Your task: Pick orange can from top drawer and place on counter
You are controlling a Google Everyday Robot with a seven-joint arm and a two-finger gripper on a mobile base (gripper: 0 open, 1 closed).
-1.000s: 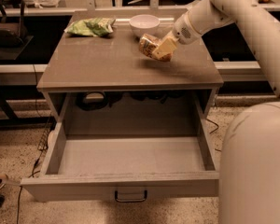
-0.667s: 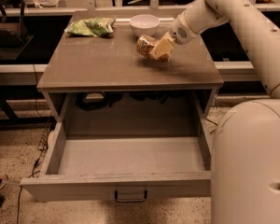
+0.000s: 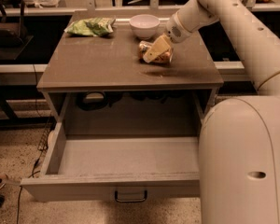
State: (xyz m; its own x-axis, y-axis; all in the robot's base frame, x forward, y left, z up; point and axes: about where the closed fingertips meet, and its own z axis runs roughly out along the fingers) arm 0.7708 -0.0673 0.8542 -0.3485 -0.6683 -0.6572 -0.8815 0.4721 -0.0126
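1. Far left of the tabletop [image 3: 102, 69]: a green snack bag [image 3: 90, 27] lies flat, well apart from the work area.
2. Below the near edge: the top drawer [image 3: 126, 178] stands pulled fully out, its handle [image 3: 130, 196] facing near. The orange can is not in it, so the removal step is judged complete.
3. Far centre: a white bowl [image 3: 144, 25] sits upright, near the can but not touching it.
4. Right of centre: the orange can [image 3: 165, 56] lies under the open end effector [image 3: 155, 54]. One pale finger [image 3: 157, 48] lies slanted across the can's near face; the opposing finger is hidden behind the can.
5. A dark shadow [image 3: 162, 72] falls on the tabletop just near of the can. This suggests the can rests on the surface rather than hanging above it.
6. The arm [image 3: 233, 22] reaches in from the right, which leaves the bowl and bag unobstructed.
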